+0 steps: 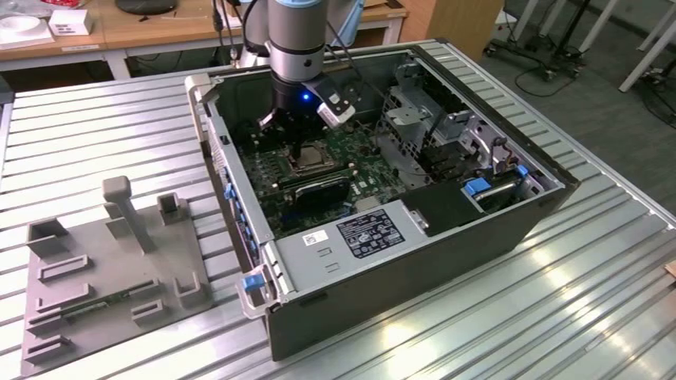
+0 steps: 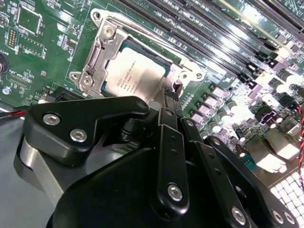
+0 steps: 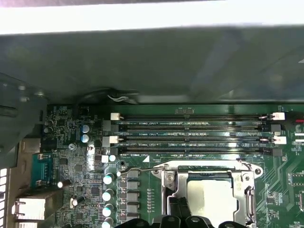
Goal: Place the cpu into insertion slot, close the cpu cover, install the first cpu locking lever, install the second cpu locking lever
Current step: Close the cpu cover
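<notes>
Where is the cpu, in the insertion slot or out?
In: the cpu lies flat in the insertion slot, cpu cover down around it.

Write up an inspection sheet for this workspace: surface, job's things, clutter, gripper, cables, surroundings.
Surface: slatted metal table, carrying an open computer case.
Job's things: cpu seated in the insertion slot; cpu cover lies flat over the chip's edges, framing it.
Clutter: grey fixture tray on the table, to the exterior view's left of the case.
Gripper: gripper is down inside the case, its tip at a corner of the cover.
Cables: red and black wires at the board's edge.
Surroundings: wooden desks behind the table.
</notes>
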{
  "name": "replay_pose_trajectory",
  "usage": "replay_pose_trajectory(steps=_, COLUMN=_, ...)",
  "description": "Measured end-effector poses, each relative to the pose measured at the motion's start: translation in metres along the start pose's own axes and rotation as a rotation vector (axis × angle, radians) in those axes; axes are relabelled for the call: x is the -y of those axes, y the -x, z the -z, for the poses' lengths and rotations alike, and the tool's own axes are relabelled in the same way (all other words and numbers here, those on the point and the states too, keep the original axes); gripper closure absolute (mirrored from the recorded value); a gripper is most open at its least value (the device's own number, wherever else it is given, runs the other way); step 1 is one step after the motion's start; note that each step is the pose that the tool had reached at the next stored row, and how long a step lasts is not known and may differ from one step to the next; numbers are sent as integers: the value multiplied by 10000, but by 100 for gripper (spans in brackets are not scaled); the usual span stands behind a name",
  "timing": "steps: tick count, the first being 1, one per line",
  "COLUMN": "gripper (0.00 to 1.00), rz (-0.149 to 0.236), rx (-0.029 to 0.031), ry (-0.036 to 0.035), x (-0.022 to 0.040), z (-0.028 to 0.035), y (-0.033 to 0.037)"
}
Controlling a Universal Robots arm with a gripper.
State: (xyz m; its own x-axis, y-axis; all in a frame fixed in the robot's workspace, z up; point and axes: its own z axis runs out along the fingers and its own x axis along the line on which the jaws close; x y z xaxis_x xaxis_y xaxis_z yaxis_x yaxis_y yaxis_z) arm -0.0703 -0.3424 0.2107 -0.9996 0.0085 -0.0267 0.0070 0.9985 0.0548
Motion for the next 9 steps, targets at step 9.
replay_pose_trajectory(steps=9, gripper=89, rz=87, rx=-1, ry=9, x=0, z=-16, y=0)
